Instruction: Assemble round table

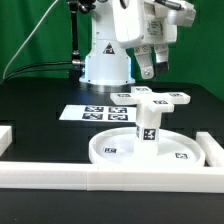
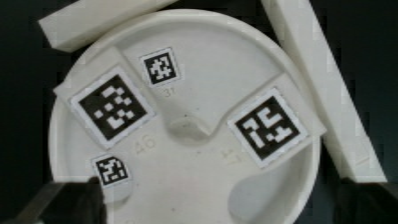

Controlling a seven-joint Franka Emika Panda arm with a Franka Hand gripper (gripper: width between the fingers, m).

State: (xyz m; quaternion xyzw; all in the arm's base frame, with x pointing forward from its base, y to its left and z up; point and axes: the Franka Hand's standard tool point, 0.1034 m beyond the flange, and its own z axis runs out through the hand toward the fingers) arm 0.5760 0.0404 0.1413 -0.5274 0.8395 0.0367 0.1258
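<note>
Below the raised gripper [image 1: 150,68], round disc [image 1: 110,147] with upright post [image 1: 149,125].

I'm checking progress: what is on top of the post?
The cross piece appears to rest on the upright post, which stands in the disc. It covers the post's top, so the joint cannot be seen.

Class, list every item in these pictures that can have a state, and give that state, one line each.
round disc: lying flat, rim up.
post: standing upright at the disc's middle.
cross piece: level on top of the post; how tight, cannot tell.
end effector: raised beyond the parts, holding nothing; open.
marker board: lying flat beyond the disc.
border bar: lying along the near edge.
</note>
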